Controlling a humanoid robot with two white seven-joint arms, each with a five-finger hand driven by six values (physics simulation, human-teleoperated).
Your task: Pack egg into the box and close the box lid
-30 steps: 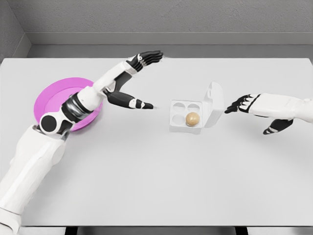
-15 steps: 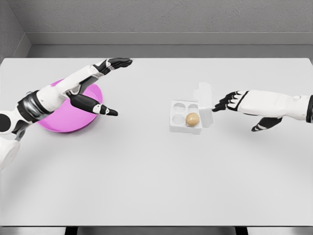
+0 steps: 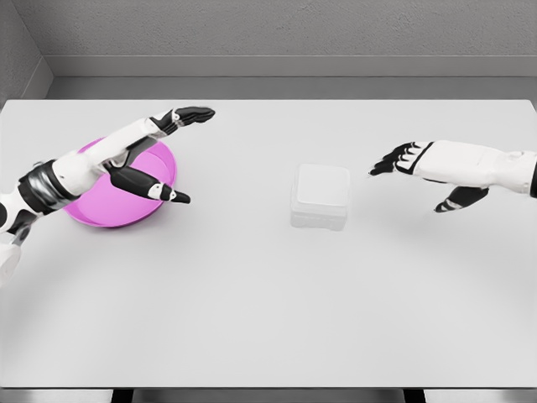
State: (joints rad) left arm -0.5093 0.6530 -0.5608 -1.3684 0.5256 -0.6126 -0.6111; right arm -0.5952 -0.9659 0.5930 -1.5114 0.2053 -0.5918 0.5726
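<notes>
The white egg box (image 3: 320, 196) sits just right of the middle of the grey table (image 3: 252, 302) with its lid lying flat on top, closed; the egg cannot be seen. At about 3 o'clock from the box, a short gap away from it, the right hand (image 3: 409, 161) hovers with fingers spread and holding nothing, fingertips pointing towards the box. At 9 o'clock from the box, the left hand (image 3: 155, 151) hangs over the right rim of the pink plate (image 3: 117, 206), fingers extended and thumb splayed wide, empty.
</notes>
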